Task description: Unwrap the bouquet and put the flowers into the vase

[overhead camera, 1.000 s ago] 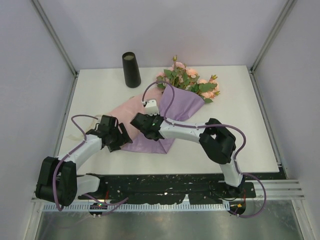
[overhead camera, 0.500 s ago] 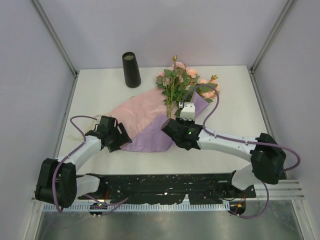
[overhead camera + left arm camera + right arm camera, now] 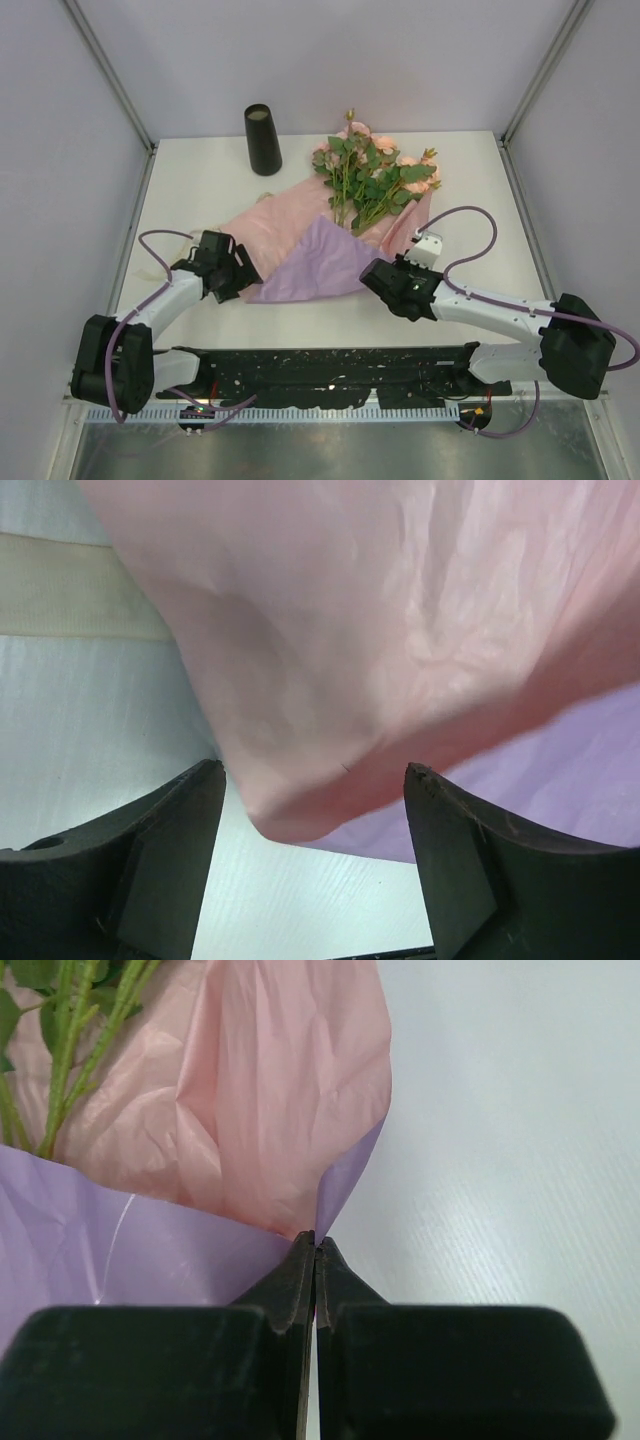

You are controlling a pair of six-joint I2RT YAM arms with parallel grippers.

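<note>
Several flowers (image 3: 365,180) lie on the opened paper (image 3: 300,275) right of the upright vase (image 3: 263,140), right pincer (image 3: 315,1245) clamped on a paper corner, left pincer (image 3: 315,780) apart around its edge.

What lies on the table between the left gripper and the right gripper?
The purple flap of the wrapping paper fills the stretch from left gripper to right gripper; the top view shows it.

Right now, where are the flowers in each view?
Top external: the flowers lie at the back of the table, right of centre, on the opened wrapping paper.
Left wrist: not in it; only wrapping paper shows.
Right wrist: only their green stems, in the top left corner.
Shared landmark: the pink-and-purple wrapping paper, in all three.
</note>
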